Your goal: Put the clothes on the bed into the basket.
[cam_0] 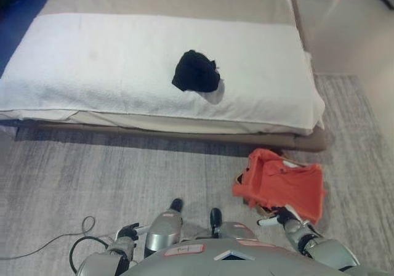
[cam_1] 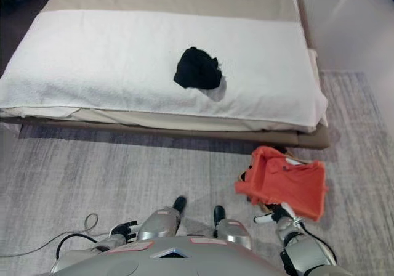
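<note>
A crumpled garment (cam_0: pixel 196 71) lies on the bed (cam_0: pixel 92 66); the cloth-draped basket (cam_0: pixel 280 182) stands on the floor before the bed's right end.

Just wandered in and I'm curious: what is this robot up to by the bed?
It is clearing clothes off the bed. A black garment still lies bunched on the white cover. On the floor, the basket is draped with an orange garment, and the right robot hand is at its near edge. The left robot hand hangs low, holding nothing.

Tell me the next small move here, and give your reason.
Probably step toward the bed and reach the right hand for the black garment. It lies bunched on the white cover, untouched, while the right hand is low beside the orange cloth on the floor.
</note>
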You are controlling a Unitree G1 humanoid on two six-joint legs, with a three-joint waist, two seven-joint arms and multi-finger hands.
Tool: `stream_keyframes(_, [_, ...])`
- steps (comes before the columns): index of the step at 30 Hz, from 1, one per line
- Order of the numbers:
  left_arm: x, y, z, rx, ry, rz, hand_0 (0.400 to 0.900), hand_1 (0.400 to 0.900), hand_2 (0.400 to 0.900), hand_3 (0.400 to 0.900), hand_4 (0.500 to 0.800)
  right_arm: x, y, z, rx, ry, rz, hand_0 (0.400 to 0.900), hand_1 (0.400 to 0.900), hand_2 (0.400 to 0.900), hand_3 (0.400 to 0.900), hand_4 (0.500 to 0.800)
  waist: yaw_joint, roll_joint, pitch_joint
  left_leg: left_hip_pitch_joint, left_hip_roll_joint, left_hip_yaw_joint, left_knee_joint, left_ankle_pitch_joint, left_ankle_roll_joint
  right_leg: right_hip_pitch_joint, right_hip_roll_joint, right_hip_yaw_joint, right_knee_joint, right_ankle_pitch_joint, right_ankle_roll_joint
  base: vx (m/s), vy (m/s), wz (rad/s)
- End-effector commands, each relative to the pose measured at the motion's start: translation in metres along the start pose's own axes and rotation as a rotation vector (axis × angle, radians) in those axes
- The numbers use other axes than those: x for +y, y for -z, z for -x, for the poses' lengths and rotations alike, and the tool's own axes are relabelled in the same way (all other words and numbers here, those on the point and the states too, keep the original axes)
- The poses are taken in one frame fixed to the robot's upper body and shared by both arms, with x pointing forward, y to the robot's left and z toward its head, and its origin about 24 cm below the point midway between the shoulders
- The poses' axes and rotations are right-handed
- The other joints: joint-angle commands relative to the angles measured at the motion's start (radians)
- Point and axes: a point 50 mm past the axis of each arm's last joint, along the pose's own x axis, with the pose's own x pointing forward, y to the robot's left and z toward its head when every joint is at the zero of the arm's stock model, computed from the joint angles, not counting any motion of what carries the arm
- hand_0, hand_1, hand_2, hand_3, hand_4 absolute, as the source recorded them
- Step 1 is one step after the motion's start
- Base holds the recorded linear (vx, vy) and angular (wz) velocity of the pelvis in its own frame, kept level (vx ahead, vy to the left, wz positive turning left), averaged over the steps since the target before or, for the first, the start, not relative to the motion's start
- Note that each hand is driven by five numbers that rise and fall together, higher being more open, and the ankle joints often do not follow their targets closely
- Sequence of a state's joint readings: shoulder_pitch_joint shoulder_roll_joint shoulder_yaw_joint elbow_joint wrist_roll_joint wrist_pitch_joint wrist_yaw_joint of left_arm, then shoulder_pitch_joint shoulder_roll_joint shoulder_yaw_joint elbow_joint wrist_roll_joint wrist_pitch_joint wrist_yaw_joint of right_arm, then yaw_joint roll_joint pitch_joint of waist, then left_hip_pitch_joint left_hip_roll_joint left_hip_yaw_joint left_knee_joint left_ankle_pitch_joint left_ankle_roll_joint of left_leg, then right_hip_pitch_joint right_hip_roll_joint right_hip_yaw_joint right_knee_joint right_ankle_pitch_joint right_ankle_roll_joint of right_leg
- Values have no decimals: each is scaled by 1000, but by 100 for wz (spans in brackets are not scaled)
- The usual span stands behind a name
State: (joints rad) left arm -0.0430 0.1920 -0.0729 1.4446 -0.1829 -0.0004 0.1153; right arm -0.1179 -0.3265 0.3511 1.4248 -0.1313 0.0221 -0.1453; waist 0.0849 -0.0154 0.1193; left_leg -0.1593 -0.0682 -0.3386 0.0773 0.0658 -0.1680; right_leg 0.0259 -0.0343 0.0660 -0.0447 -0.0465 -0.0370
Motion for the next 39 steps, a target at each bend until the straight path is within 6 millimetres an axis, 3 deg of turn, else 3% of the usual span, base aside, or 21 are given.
stream_keyframes(1, [24,10,0,39,-86,40,900,900,900,900,800,0,-18,0,-57,17,6,900,900,900,900,800,63,-68,48,-294,0,164,-81,103,114,125,89,11,21,-74,65,410,-14,-61])
stream_keyframes(3, [24,18,0,59,-88,52,900,900,900,900,800,4,-17,0,-51,5,0,900,900,900,900,800,98,-66,47,-318,31,203,-136,135,102,186,93,55,21,-106,62,457,27,-69])
stream_keyframes(5, [23,28,1,82,-87,69,900,900,900,900,800,9,-16,1,-43,-10,5,900,900,900,900,800,117,-58,31,-334,90,253,-155,173,74,243,82,88,17,-143,71,487,114,-65])
stream_keyframes(8, [23,34,2,98,-86,80,900,900,900,900,800,16,-12,2,-29,-36,20,900,900,900,900,800,156,-59,12,-363,166,278,-152,238,40,321,45,128,27,-201,76,488,151,-53])
stream_keyframes(9, [23,34,2,98,-86,80,900,900,900,900,800,16,-12,2,-29,-36,20,900,900,900,900,800,156,-59,12,-363,166,278,-152,238,40,321,44,128,27,-201,76,401,139,-27])
stream_keyframes(11, [27,42,3,118,-96,84,900,900,900,900,800,23,-10,3,-21,-57,-9,900,900,900,900,800,178,-62,-4,-388,220,309,-133,305,17,402,0,142,49,-246,90,683,259,-28])
stream_keyframes(13, [29,46,3,133,-103,69,900,900,900,900,800,23,-11,3,-22,-63,-28,900,900,900,900,800,184,-73,-12,-392,225,328,-118,323,14,441,-31,142,58,-260,105,743,320,-16])
stream_keyframes(15, [35,47,4,148,-118,36,900,900,900,900,800,23,-14,3,-35,-59,-65,900,900,900,900,800,181,-88,-50,-358,197,349,-105,343,39,440,-95,104,114,-173,146,815,404,5])
stream_keyframes(16, [35,47,4,148,-118,36,900,900,900,900,800,23,-14,3,-35,-59,-65,900,900,900,900,800,178,-93,-50,-359,192,350,-106,343,39,441,-99,99,111,-174,147,443,231,17])
stream_keyframes(18, [37,41,3,128,-119,14,900,900,900,900,800,22,-14,3,-31,-58,-92,900,900,900,900,800,182,-117,-80,-324,141,366,-72,315,60,384,-146,71,202,118,203,632,284,17])
stream_keyframes(19, [41,32,2,96,-121,10,900,900,900,900,800,20,-21,3,-59,-57,-67,900,900,900,900,800,181,-108,-93,-274,102,385,-85,267,97,307,-142,62,316,309,204,655,292,22])
stream_keyframes(20, [41,32,2,96,-121,9,900,900,900,900,800,19,-21,3,-59,-56,-67,900,900,900,900,800,184,-105,-96,-277,106,385,-82,266,97,304,-139,66,315,311,204,599,291,35])
stream_keyframes(21, [41,28,1,83,-117,9,900,900,900,900,800,17,-25,2,-72,-57,-51,900,900,900,900,800,179,-90,-96,-238,90,378,-97,242,115,253,-120,49,366,309,189,589,294,49])
stream_keyframes(22, [42,20,0,59,-108,-25,900,900,900,900,800,17,-25,2,-70,-59,-52,900,900,900,900,800,157,-79,-95,-165,43,363,-125,194,155,213,-110,-20,425,338,186,590,293,51])
stream_keyframes(23, [42,20,0,59,-107,-25,900,900,900,900,800,16,-25,2,-70,-59,-52,900,900,900,900,800,158,-76,-96,-166,45,362,-125,194,154,212,-107,-18,424,340,186,818,357,81])
stream_keyframes(24, [43,9,-1,27,-104,-57,900,900,900,900,800,15,-23,2,-63,-52,-65,900,900,900,900,800,113,-50,-75,-75,12,330,-157,149,177,103,-49,-62,466,230,163,582,232,67])
stream_keyframes(26, [44,1,-1,6,-105,-69,900,900,900,900,800,15,-20,2,-54,-45,-76,900,900,900,900,800,57,-2,-39,17,19,287,-165,113,174,-29,-34,-180,440,57,132,644,210,77])
stream_keyframes(28, [42,-3,-1,-4,-100,-78,900,900,900,900,800,15,-13,2,-31,-33,-89,900,900,900,900,800,22,23,-19,82,30,256,-165,79,164,-88,-52,-258,345,11,121,464,9,55])
stream_keyframes(30, [37,-1,-1,-3,-91,-92,900,900,900,900,800,15,-7,2,-6,-14,-102,900,900,900,900,800,-11,17,-3,141,15,225,-165,37,157,-119,-71,-261,179,70,140,465,-102,62])
stream_keyframes(34, [35,8,-1,20,-91,-79,900,900,900,900,800,8,-15,1,-28,3,-97,900,900,900,900,800,-43,19,24,232,13,187,-165,-20,161,-229,-115,-176,44,206,193,370,-111,50])
stream_keyframes(39, [32,8,-1,13,-109,-121,900,900,900,900,800,-20,-60,1,-173,94,46,900,900,900,900,800,-3,-16,7,220,5,139,-165,-44,142,-163,-140,-245,68,206,181,131,-157,60])
